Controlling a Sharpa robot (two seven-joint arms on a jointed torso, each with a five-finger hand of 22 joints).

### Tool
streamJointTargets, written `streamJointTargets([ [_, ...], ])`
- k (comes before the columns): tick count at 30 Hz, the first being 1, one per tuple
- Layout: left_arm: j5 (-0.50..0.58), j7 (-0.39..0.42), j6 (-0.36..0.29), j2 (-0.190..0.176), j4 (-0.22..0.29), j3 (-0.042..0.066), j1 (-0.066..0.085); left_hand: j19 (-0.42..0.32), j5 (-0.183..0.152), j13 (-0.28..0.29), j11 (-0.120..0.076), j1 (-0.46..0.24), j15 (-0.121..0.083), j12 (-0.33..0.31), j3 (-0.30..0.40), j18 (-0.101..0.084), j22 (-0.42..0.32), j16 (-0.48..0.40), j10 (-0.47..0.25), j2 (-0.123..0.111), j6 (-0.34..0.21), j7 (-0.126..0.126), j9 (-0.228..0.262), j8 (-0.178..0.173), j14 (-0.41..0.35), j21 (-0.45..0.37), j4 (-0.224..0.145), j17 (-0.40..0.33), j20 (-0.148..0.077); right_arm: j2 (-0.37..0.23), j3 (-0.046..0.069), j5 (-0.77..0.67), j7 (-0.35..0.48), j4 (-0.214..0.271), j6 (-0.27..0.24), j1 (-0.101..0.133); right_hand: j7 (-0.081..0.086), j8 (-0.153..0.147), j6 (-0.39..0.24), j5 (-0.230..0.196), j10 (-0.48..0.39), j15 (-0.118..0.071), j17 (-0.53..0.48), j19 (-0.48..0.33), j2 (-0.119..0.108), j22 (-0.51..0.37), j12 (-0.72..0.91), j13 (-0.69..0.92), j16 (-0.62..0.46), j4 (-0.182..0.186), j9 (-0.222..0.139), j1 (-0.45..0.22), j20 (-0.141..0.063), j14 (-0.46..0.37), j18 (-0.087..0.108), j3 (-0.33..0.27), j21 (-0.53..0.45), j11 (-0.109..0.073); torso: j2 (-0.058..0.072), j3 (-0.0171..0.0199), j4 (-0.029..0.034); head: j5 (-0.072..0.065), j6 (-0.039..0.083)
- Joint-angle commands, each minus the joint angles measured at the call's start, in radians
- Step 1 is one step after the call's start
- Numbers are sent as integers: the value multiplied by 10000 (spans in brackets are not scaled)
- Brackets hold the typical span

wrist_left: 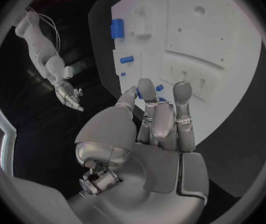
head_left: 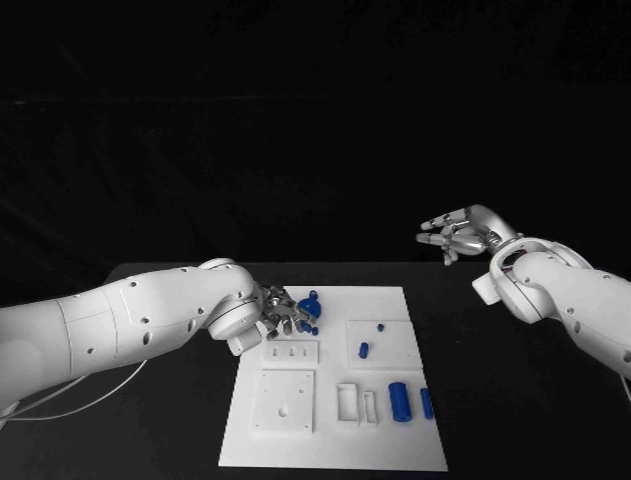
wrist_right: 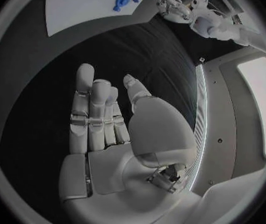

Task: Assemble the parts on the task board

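Head view: your left hand is down at the far left corner of the board; your right hand is up and well off to the board's right.

Beside the left fingers you see a blue ring-shaped part, touching or nearly so; you cannot tell whether the hand grips it. From the left wrist the fingers reach over the board's edge with small blue pegs just past their tips and a larger blue part further out. Nearer you than the left hand, a blue cylinder and a slimmer blue bar lie side by side on the board. Your right hand holds nothing, fingers straight and close together, thumb apart, above the bare table.
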Motion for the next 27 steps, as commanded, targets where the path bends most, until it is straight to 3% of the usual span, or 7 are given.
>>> streamJointTargets([
  [1, -1177, -9, -749, -26, 56, -64, -28, 108, 34, 32, 4, 80, 18, -80, 927, 109, 166, 37, 93, -58, 830, -738, 2610, -179, 52, -148, -910, 14, 32, -12, 13, 1356, 771, -71, -421, 29, 88, -9, -210, 79, -289, 162, -407, -152, 159, -720, -651, -638, -893, 126, -12, -176, 194, -529, -260, 19, -690, 133, -67, 19, -14, 75, -126],
  [5, -1498, -28, -845, -59, 94, -113, -150, 160, 16, 57, 6, 83, 17, -91, 927, 125, 329, 47, 108, -69, 850, -740, 2650, -221, 50, -263, -895, 7, 45, -42, 27, 1539, 851, -88, -144, 47, 171, -7, -367, 111, -74, 394, -1602, -869, 270, -2583, -2060, -2223, -2442, 351, 0, -291, 459, -718, -340, -170, -991, 279, -88, 57, 7, 171, -190],
  [7, -1610, -54, -833, -99, 162, -127, -236, 291, 20, 91, 7, 91, 8, -96, 940, 124, 620, 59, 122, -74, 848, -746, 2708, -261, 47, -372, -876, -14, 35, -40, 31, 1687, 987, -91, 207, 53, 202, -5, -355, 221, 378, 631, -2438, -1998, 313, -3662, -3706, -3668, -3528, 547, -3, -415, 754, -1157, -429, -232, -927, 489, -95, 60, 12, 206, -219],
  [11, -1850, -114, -777, -140, 208, -139, -350, 411, 54, 129, -4, 82, 15, -90, 983, 130, 932, 112, 135, -76, 860, -734, 2733, -293, 61, -428, -885, -34, 53, -40, 34, 2444, 1289, 25, 920, 57, 322, -18, -408, 464, 1393, 1127, -4719, -2709, 381, -6610, -7251, -7194, -5721, 753, -31, -300, 1243, -1138, -423, -746, -991, 766, -91, 72, 0, 322, -288],
  [16, -2057, -183, -765, -148, 102, -145, -507, 496, 44, 150, 10, 94, 22, -91, 991, 158, 1189, 165, 154, -80, 867, -747, 2748, -319, 60, -560, -882, -37, 91, 6, 34, 3104, 1577, 158, 1280, 60, 375, -14, -423, 507, 1202, 1291, -6674, -2812, 527, -8879, -8034, -7295, -6225, 825, -32, -34, 1523, -1046, -299, -990, -838, 927, -88, 86, 0, 362, -357],
  [22, -2290, -146, -741, -114, -13, -147, -733, 660, -16, 151, 7, 130, 35, -112, 962, 183, 1742, 194, 190, -99, 923, -738, 2688, -417, 44, -1031, -891, -100, 138, 69, 33, 3365, 1722, 189, 1283, 61, 363, -20, -359, 420, 1123, 1293, -6760, -2870, 613, -8924, -8043, -7304, -6212, 826, -36, 120, 1510, -1111, -320, -756, -791, 939, -77, 71, 2, 325, -421],
  [27, -2870, -24, -766, -33, -102, -145, -938, 801, -17, 425, 36, 160, 73, -331, 912, 267, 2157, 194, 313, -111, 1208, -724, 3141, -1020, 51, -1420, -890, -162, 267, 137, 33, 2863, 1895, 246, 1442, 57, 191, -16, 100, 694, 1625, 1099, -7014, -2505, 627, -8924, -8066, -7309, -6239, 1019, -35, 99, 1347, -449, -268, -232, -616, 753, -58, 61, -5, 334, -407],
])
